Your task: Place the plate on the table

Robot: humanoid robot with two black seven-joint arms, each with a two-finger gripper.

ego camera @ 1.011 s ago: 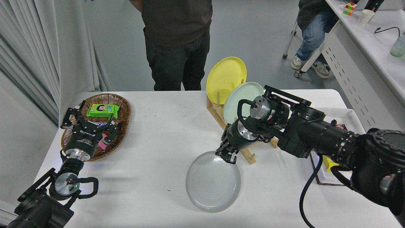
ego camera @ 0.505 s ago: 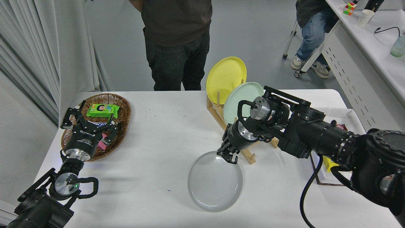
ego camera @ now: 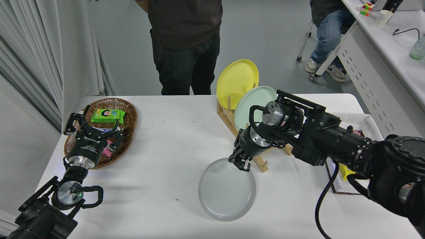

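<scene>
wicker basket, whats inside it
In the basket lies a green packet, with something pink lower down. The parked left pincer hangs over the middle, hiding the rest.

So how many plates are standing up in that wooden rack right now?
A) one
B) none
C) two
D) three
C: the round yellow plate and the round mint-green plate stand on edge in the wooden rack, while the round glossy pale grey plate lies low over the white table, its far rim between the fingers of the right gripper.
</scene>
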